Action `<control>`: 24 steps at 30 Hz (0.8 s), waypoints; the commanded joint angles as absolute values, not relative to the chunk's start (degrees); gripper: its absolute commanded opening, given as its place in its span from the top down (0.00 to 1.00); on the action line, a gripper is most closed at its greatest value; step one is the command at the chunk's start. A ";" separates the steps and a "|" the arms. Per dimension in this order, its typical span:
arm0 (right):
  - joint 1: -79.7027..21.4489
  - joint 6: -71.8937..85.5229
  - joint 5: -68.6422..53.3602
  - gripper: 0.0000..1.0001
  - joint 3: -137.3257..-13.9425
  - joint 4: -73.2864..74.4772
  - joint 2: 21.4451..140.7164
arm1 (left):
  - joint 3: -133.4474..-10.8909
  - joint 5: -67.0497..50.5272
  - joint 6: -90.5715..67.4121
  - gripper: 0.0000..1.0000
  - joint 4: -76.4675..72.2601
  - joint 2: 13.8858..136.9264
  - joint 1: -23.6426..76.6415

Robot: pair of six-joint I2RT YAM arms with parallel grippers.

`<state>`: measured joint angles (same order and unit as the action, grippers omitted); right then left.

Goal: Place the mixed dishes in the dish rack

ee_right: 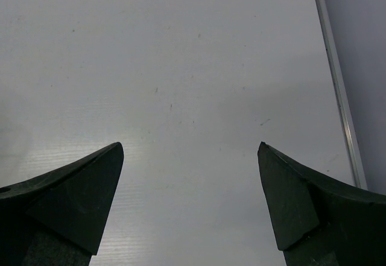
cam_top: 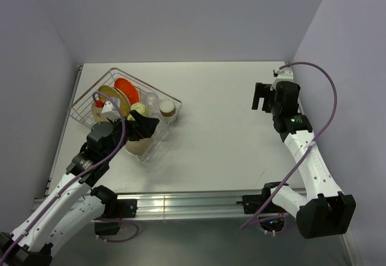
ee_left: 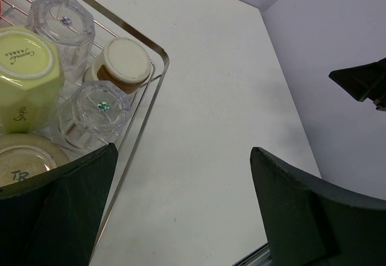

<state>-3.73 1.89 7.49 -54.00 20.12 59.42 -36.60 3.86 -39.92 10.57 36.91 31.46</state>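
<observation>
Left pincer (ee_left: pixel 182 157) is hovering spread over the loaded dish rack's (ee_left: pixel 164 56) rim while right pincer (ee_right: pixel 190 151) is hanging spread above the table (ee_right: pixel 181 67).

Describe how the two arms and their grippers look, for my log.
Both the left arm and right arm have white links with black joints, each trailed by a purple cable. A small green light glows on the right one. The gripper fingers are dark, matte wedges.

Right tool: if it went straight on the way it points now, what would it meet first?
Probably the table: the wrist view shows only its surface ahead of the open right tool, no dish in line. Depth is unclear.
</observation>
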 commanded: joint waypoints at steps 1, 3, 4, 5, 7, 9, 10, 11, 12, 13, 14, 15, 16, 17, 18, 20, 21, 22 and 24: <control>-3.34 2.72 8.79 0.00 -54.05 17.31 59.59 | -37.09 3.34 -40.25 0.01 8.79 36.56 31.38; -3.34 2.81 9.40 0.00 -53.88 17.14 59.33 | -37.18 3.08 -40.17 0.01 8.88 36.65 31.38; -3.34 2.81 9.58 0.00 -53.70 17.05 59.24 | -37.18 2.99 -40.17 0.01 8.88 36.65 31.38; -3.34 2.64 9.49 0.00 -53.70 17.05 58.98 | -37.09 2.99 -40.17 0.01 8.88 36.56 31.38; -3.34 2.64 9.49 0.00 -53.53 17.05 58.89 | -37.00 2.99 -40.34 0.01 8.61 36.30 31.38; -3.34 2.64 9.49 0.00 -53.35 17.05 58.80 | -36.91 3.08 -40.34 0.01 8.70 36.21 31.38; -3.34 2.64 9.49 0.00 -53.26 17.05 58.80 | -36.83 3.08 -40.43 0.01 8.79 36.04 31.38; -3.43 2.64 9.41 0.00 -53.26 17.05 58.80 | -36.83 3.08 -40.43 0.01 8.79 35.95 31.38; -3.34 2.64 9.40 0.00 -53.26 17.05 58.80 | -36.83 3.16 -40.34 0.01 8.96 35.86 31.38; -3.34 2.64 9.40 0.00 -53.17 17.05 58.71 | -36.83 3.16 -40.43 0.01 8.96 35.69 31.38; -3.34 2.64 9.49 0.00 -53.17 17.05 58.80 | -36.74 3.25 -40.52 0.01 9.05 35.60 31.38; -3.34 2.64 9.49 0.00 -53.17 17.05 58.80 | -36.74 3.34 -40.52 0.01 9.05 35.42 31.38; -3.34 2.64 9.67 0.00 -53.26 16.96 58.80 | -36.65 3.43 -40.60 0.01 9.05 35.33 31.38; -3.34 2.72 9.75 0.00 -53.26 16.88 58.80 | -36.56 3.43 -40.78 0.01 9.05 35.25 31.38; -3.34 2.64 9.76 0.00 -53.17 16.96 58.80 | -36.48 3.43 -40.78 0.01 9.05 35.07 31.38; -3.34 2.64 9.58 0.00 -53.09 16.96 58.71 | -36.21 3.43 -40.96 0.01 8.97 34.89 31.38; -3.34 2.64 9.67 0.00 -53.00 16.96 58.71 | -36.12 3.43 -41.13 0.01 8.96 34.81 31.38; -3.34 2.64 9.75 0.00 -53.00 16.96 58.71 | -36.12 3.34 -41.13 0.01 8.96 34.80 31.38; -3.34 2.64 9.84 0.00 -52.74 16.79 58.71 | -36.04 3.34 -41.22 0.01 9.05 34.80 31.38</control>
<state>-3.70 2.09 8.58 -53.12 19.64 59.40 -36.29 3.70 -40.29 10.59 35.33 31.46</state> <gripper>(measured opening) 0.997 0.992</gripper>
